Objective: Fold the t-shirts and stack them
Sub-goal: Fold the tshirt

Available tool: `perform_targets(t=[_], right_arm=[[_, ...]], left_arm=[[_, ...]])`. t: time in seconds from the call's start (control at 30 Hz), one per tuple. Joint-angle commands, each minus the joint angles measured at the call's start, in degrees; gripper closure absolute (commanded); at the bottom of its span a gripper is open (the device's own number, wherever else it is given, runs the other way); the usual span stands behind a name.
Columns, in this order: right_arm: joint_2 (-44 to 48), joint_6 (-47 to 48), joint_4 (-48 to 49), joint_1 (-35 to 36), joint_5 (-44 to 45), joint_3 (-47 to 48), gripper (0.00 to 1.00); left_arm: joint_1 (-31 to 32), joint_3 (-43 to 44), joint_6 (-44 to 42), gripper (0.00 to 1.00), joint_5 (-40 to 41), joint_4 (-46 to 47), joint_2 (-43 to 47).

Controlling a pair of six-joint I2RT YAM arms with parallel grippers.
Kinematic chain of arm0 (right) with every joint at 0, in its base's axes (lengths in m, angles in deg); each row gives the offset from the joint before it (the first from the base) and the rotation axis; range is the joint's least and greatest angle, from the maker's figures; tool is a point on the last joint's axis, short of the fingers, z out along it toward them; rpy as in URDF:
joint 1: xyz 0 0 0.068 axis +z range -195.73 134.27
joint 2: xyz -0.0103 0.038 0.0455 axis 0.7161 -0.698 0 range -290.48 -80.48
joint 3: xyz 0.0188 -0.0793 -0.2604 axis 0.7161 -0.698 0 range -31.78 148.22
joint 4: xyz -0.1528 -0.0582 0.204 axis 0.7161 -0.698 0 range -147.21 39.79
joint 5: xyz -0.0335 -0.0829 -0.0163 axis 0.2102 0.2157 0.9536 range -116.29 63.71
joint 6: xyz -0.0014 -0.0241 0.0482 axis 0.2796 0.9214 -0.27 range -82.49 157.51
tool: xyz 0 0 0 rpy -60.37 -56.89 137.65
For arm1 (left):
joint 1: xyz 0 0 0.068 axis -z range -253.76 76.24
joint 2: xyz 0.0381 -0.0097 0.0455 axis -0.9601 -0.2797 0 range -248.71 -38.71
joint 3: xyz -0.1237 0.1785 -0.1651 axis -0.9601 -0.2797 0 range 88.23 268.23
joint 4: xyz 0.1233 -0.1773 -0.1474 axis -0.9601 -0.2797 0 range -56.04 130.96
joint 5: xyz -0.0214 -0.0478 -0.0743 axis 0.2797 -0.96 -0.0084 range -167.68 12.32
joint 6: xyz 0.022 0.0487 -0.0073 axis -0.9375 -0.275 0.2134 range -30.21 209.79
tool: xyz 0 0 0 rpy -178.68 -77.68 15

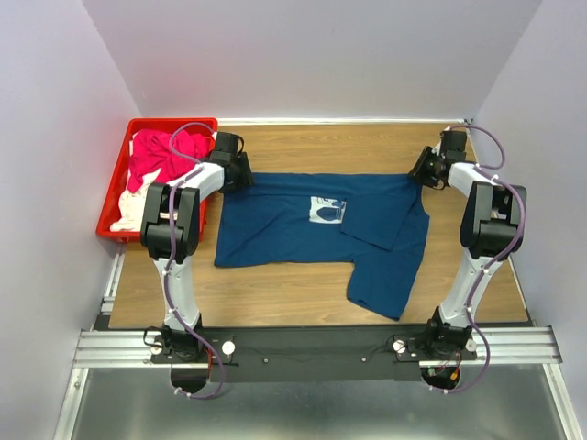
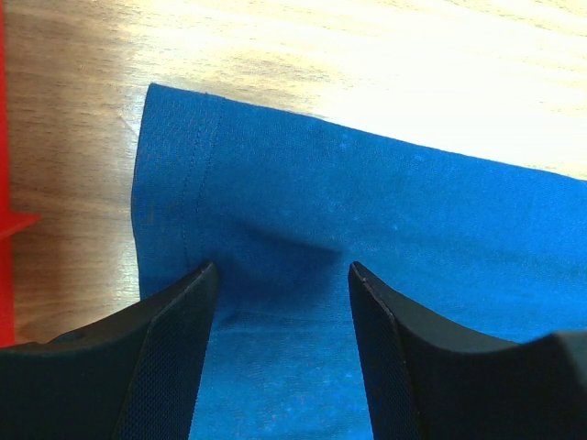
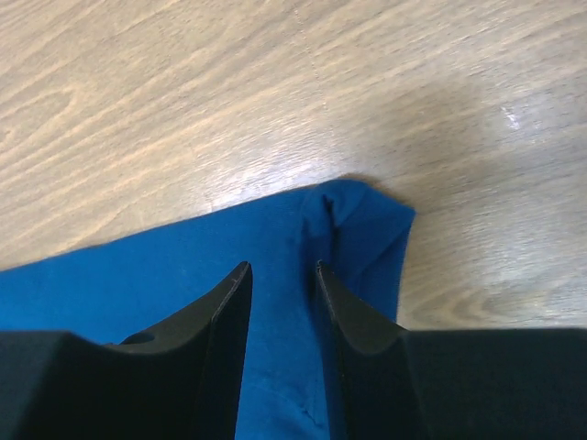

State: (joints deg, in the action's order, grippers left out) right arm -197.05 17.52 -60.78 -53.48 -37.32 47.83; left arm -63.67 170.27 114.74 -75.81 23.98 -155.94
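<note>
A dark navy t-shirt point(image 1: 284, 234) with a small white chest print point(image 1: 327, 210) lies spread on the wooden table, with its right side partly folded over and a flap reaching toward the near edge. My left gripper point(image 1: 246, 174) is at the shirt's far left corner. In the left wrist view it point(image 2: 282, 268) is open, fingertips down on the navy cloth point(image 2: 413, 211) near its hem, with a small wrinkle between them. My right gripper point(image 1: 417, 172) is at the far right corner. In the right wrist view it point(image 3: 282, 266) is narrowly open over the bunched corner point(image 3: 362, 220).
A red plastic crate point(image 1: 174, 122) stands at the far left of the table, holding a magenta-pink shirt point(image 1: 165, 156) and a white one point(image 1: 136, 213). Its red edge shows in the left wrist view point(image 2: 7, 275). Bare wood lies beyond and in front of the navy shirt.
</note>
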Motion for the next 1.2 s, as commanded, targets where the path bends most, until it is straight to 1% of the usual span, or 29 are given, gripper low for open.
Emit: perform_targets(t=[0.0,0.07,0.1,0.13,0.2,0.23,0.27,0.3,0.33,0.5,0.6,0.63,0.73,0.77,0.83,0.87,0.9,1.07,1.17], right_arm=[[-1.46,1.71,-1.91,-0.34,3.63,0.81,0.60],[-1.81,1.71,-1.91,-0.25,4.96,0.72,0.65],[-1.99,1.62,-2.00,-0.25,6.27,0.63,0.70],[-1.99,1.62,-2.00,-0.34,6.98,0.46,0.71],[-1.99,1.44,-2.00,-0.34,9.00,0.28,0.78],[-2.25,1.44,-2.00,-0.51,9.35,0.37,0.84],[-2.52,1.44,-2.00,-0.60,9.36,0.37,0.88],[-3.04,1.44,-2.00,-0.69,9.36,0.54,0.97],[-3.22,1.44,-2.00,-0.78,9.27,0.63,0.99],[-4.71,1.44,-1.91,-1.74,8.83,1.94,0.99],[-6.56,0.92,-1.91,-2.71,7.52,4.23,0.99],[-7.08,0.74,-1.91,-3.15,7.25,5.36,0.99],[-9.54,0.48,-1.91,-3.85,6.55,7.74,0.99],[-10.33,0.65,-2.00,-4.11,6.28,10.01,0.99],[-12.97,1.44,-2.00,-4.29,5.23,13.26,0.99],[-13.93,1.44,-2.09,-4.29,4.88,13.29,0.99],[-14.73,1.62,-2.09,-4.29,4.35,15.72,0.99],[-20.00,1.79,-2.35,-4.38,3.29,22.33,0.98],[-21.41,1.97,-2.61,-4.29,3.64,25.76,0.92]], left_arm=[[-0.07,-1.00,0.54,0.33,-1.52,-0.78,-1.07],[-0.07,-1.00,0.71,0.33,-1.52,-0.52,-1.07],[-0.07,-1.09,0.71,0.33,-1.52,-0.52,-1.07],[-0.15,-1.09,0.71,0.33,-1.52,-0.61,-0.98],[-0.15,-1.18,0.63,0.33,-1.52,-0.61,-1.16],[-0.16,-1.18,0.45,0.33,-1.52,-0.69,-1.16],[-0.16,-1.18,0.45,0.33,-1.52,-0.78,-1.16],[-0.16,-1.01,0.36,0.33,-1.52,-0.78,-1.25],[-0.16,-1.09,0.36,0.33,-1.52,-0.69,-1.25],[-0.42,-0.74,0.36,0.33,-1.52,-0.96,-1.77],[-0.68,0.92,0.54,0.37,-1.60,-1.83,-2.74],[-0.68,2.06,0.63,0.38,-3.26,-2.10,-3.18],[-0.77,4.26,0.98,0.39,-3.97,-2.45,-4.93],[-0.86,5.14,1.07,0.39,-4.67,-2.80,-6.24],[-0.86,8.12,1.59,0.39,-5.38,-3.68,-8.18],[-0.86,9.01,1.59,0.39,-5.91,-3.68,-8.71],[-0.86,9.97,1.77,0.39,-6.17,-4.03,-9.24],[-1.03,18.14,2.03,0.39,-6.61,-6.23,-12.92],[-1.47,22.98,1.94,0.37,-6.79,-7.37,-14.95]])
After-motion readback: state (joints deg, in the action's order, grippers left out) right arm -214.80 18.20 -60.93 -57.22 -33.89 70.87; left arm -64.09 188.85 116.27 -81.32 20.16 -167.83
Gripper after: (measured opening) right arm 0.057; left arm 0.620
